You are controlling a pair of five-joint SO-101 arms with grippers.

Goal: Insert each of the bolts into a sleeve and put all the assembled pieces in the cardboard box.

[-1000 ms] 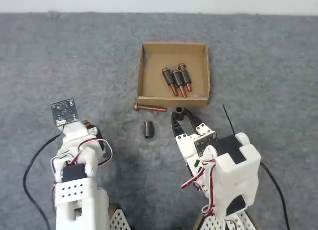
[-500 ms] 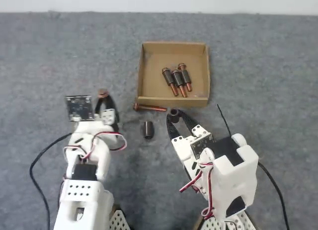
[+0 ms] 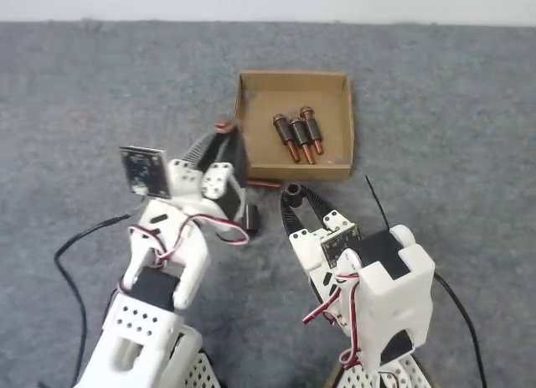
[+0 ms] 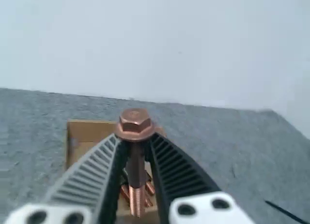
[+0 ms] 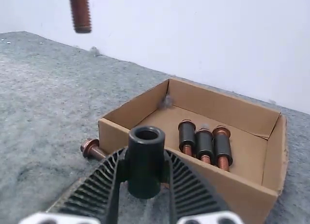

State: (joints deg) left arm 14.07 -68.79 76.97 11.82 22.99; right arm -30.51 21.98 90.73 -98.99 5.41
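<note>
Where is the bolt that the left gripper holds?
The bolt hangs upright, head up, in the left gripper, just outside the left wall of the cardboard box in the high view.

Grey felt-like table top [image 3: 435, 111]. Directly on it: cardboard box [image 3: 237, 128], open side up; one bolt [image 3: 266, 183] lying flat, just beside the box's near wall; one dark sleeve [image 3: 251, 220] near the bolt, partly hidden behind an arm.

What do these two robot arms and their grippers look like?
The left arm and right arm are blocky white plastic shells, trailing red, white and black wires. The left gripper and right gripper have black, ribbed, tapering fingers.
</note>
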